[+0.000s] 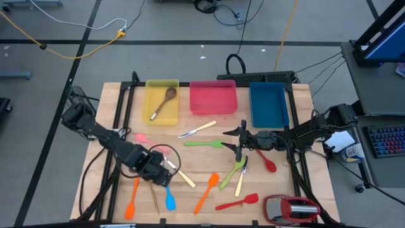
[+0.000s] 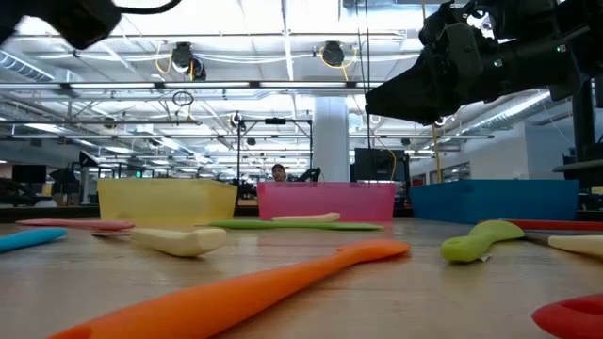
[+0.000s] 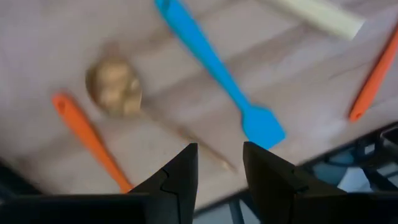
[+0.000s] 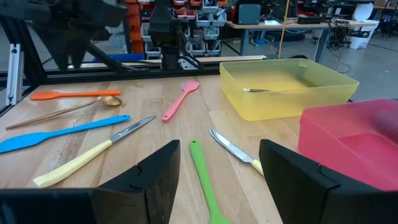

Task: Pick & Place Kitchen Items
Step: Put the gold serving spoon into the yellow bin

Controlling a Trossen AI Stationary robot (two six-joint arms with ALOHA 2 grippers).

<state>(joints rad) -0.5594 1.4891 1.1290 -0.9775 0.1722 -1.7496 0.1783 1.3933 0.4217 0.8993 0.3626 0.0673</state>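
Slim utensils lie scattered on the wooden table. My left gripper [image 1: 166,172] [image 3: 221,177] hangs open over the near left part, pointing steeply down. Under it lie a gold spoon [image 3: 115,90], a blue spatula [image 3: 217,68] [image 1: 169,200] and an orange spatula [image 3: 90,140] [image 1: 131,197]; it touches none of them. My right gripper [image 1: 225,139] [image 4: 219,168] is held level and open above mid-table, over a green spatula [image 4: 204,177] [image 1: 204,144] and a cream-handled knife [image 4: 235,149]. A wooden spoon [image 1: 166,100] lies in the yellow tray [image 1: 150,85].
The pink tray [image 1: 213,85] and the blue tray [image 1: 269,120] stand beside the yellow one along the far edge. A bulky red-and-silver gadget [image 1: 291,209] sits at the near right corner. More spatulas, red spoons and knives lie between the grippers, among them an orange spatula [image 1: 207,192].
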